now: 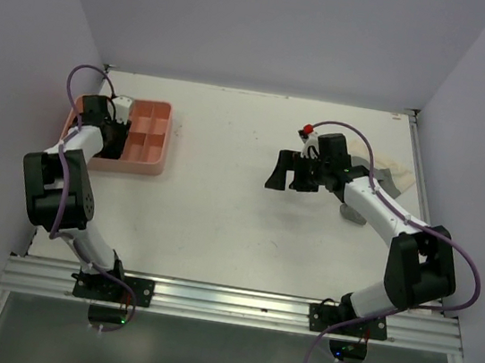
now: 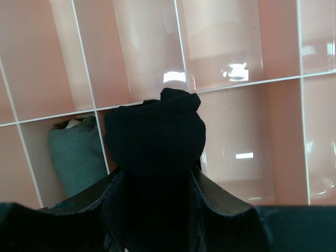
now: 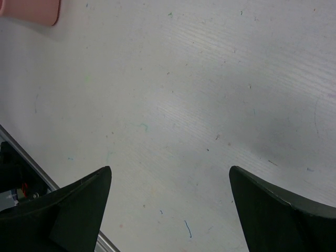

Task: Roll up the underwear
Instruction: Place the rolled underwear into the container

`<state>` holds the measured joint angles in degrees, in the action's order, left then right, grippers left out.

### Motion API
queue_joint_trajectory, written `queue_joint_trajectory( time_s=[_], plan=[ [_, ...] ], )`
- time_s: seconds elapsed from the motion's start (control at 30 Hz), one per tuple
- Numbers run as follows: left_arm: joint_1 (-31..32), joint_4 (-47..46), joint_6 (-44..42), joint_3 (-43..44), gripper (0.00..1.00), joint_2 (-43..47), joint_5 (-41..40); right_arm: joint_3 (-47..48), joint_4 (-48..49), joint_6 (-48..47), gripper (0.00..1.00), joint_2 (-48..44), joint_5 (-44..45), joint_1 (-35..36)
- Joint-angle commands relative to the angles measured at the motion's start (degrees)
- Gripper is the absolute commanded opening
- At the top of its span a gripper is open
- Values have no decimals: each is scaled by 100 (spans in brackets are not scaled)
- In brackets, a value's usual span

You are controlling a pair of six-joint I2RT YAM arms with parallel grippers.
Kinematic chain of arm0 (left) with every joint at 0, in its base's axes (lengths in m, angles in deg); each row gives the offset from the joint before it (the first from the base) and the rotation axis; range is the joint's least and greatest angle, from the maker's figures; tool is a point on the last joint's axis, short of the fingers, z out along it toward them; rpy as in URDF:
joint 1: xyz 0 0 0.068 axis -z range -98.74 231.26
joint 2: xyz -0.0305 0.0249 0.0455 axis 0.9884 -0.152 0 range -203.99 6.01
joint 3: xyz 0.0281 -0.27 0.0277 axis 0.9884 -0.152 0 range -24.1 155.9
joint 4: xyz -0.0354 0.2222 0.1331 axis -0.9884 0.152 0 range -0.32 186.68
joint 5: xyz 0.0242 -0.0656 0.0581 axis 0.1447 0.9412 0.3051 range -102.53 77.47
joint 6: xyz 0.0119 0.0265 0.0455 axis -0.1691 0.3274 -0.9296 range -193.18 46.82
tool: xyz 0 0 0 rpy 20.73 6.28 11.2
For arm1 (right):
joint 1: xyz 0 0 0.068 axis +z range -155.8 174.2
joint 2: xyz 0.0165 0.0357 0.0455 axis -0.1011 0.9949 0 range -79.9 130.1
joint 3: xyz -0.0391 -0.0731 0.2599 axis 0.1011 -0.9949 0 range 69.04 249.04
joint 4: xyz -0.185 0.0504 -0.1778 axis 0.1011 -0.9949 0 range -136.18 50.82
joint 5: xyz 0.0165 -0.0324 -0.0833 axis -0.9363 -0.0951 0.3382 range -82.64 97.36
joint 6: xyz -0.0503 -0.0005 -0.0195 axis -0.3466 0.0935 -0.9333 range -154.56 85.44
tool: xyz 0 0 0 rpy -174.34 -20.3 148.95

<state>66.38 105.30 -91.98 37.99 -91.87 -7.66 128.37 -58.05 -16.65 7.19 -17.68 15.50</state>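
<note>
One black roll (image 2: 155, 136), wrist-view only

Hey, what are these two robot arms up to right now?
They are rolling underwear and storing it. The left gripper grips a black roll of underwear over the pink tray, where a grey roll already sits in one compartment. The right gripper hangs open and empty above the table. Pale unrolled garments lie beside the right arm.
</note>
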Motion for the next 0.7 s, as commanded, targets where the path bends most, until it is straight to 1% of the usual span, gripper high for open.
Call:
queue_joint_trajectory(
  time_s=[0.0,0.1,0.33,0.43,0.47,0.53,0.57,0.67],
  plan=[
    [-7,732,334,40,0,-406,313,210,15,-33,99,36,-98,-29],
    [-42,837,439,172,0,-783,331,202,-2,-51,99,10,-80,-29],
    [-95,1092,404,444,0,-1302,410,158,59,-16,99,-43,-133,-29],
    [-95,1163,343,515,0,-1207,419,131,94,19,99,-104,-177,-29],
    [-86,1206,290,550,8,-1172,462,123,112,28,99,-131,-194,-29],
    [-86,1338,255,673,16,-1049,515,61,234,98,99,-157,-256,-29],
    [-77,1382,203,708,27,-1013,550,52,252,116,99,-175,-273,-29],
    [-51,1523,150,884,35,-934,551,0,375,195,99,-210,-379,-29]
  ],
)
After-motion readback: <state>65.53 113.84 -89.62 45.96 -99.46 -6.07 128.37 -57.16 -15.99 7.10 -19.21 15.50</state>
